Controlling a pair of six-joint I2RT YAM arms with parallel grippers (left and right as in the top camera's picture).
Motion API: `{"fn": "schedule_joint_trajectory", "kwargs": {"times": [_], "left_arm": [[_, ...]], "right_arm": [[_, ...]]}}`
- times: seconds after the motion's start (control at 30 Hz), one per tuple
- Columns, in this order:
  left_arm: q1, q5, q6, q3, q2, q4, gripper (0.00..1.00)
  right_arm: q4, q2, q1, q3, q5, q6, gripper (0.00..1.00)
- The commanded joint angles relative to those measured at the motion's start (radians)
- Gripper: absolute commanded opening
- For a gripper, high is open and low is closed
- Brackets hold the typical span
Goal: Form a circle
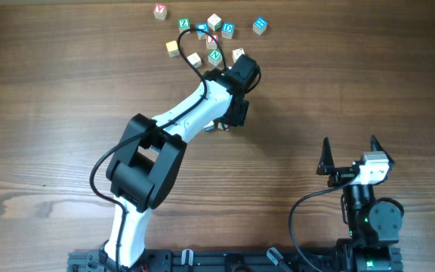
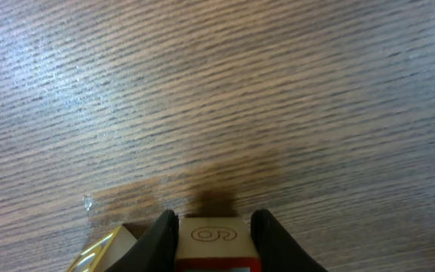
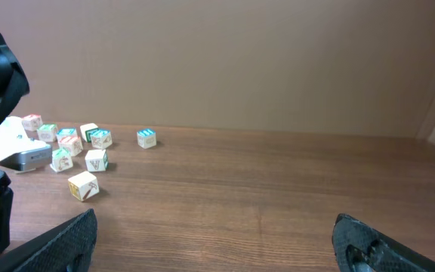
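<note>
In the left wrist view my left gripper (image 2: 214, 221) is shut on a small cream wooden cube (image 2: 214, 234) with a looped figure on its top face and a red band below. The cube rests on the table. A second pale cube with yellow edging (image 2: 106, 253) lies just to its left. From overhead the left gripper (image 1: 217, 125) is tucked under the white arm, so the cube is mostly hidden; only pale bits (image 1: 211, 127) show at the arm's lower edge. My right gripper (image 1: 350, 143) (image 3: 214, 221) stands wide open over bare wood, holding nothing.
Several loose letter cubes (image 1: 214, 20) with green, blue and red faces lie scattered at the table's far side, just beyond the left wrist. From the right wrist they show at the far left, one pale cube (image 3: 81, 185) nearest. A brown wall backs the table.
</note>
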Motion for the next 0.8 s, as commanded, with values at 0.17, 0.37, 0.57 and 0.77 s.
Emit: {"fn": "schedule_joint_trajectory", "kwargs": {"times": [0.17,0.37,0.57,0.77], "left_arm": [[0.005,-0.095,0.003,-0.033,-0.018,0.038,0.33],[0.005,-0.095,0.003,-0.033,-0.018,0.038,0.37],[0.005,-0.095,0.003,-0.033,-0.018,0.052,0.35],[0.005,-0.095,0.059,-0.033,-0.018,0.045,0.31]], "right_arm": [[0.003,-0.005,0.004,-0.001,0.016,-0.005,1.00],[0.003,-0.005,0.004,-0.001,0.016,-0.005,1.00],[0.003,-0.005,0.004,-0.001,0.016,-0.005,1.00],[0.003,-0.005,0.004,-0.001,0.016,-0.005,1.00]]}}
